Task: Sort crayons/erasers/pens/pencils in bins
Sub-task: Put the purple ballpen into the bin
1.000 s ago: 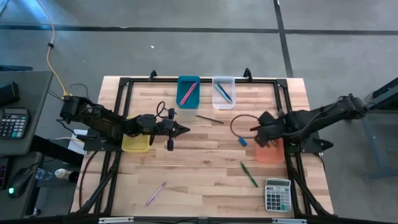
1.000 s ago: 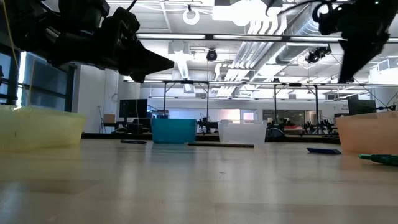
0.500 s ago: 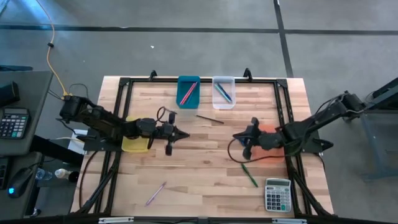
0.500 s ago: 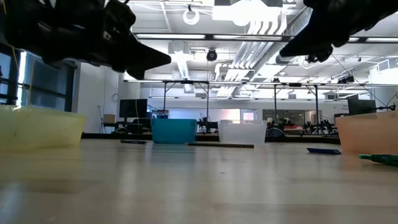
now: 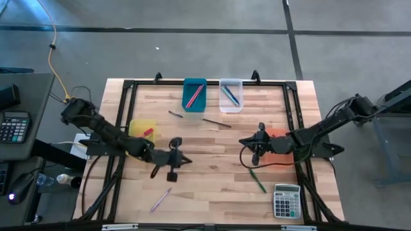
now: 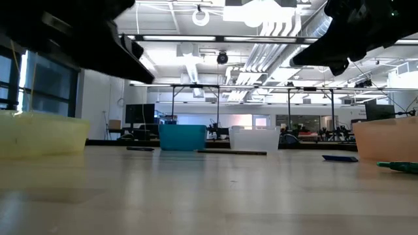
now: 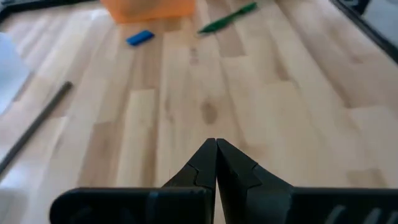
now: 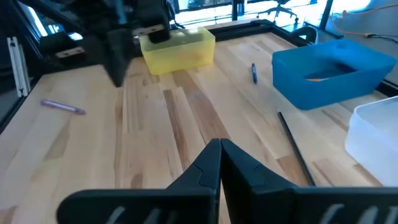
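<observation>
The blue eraser point(image 7: 140, 37) lies on the table just beside the orange bin point(image 5: 280, 142), near the empty, closed right gripper point(image 5: 246, 142), while the closed left gripper point(image 5: 186, 160) hovers well apart mid-table.

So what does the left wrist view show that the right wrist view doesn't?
Only the left wrist view shows the orange bin, the blue eraser and the green pen, beyond the shut left gripper. Only the right wrist view shows the yellow bin, the teal bin, the purple pen and the shut right gripper. Both show the wooden table and a dark pencil lying on it.
</observation>
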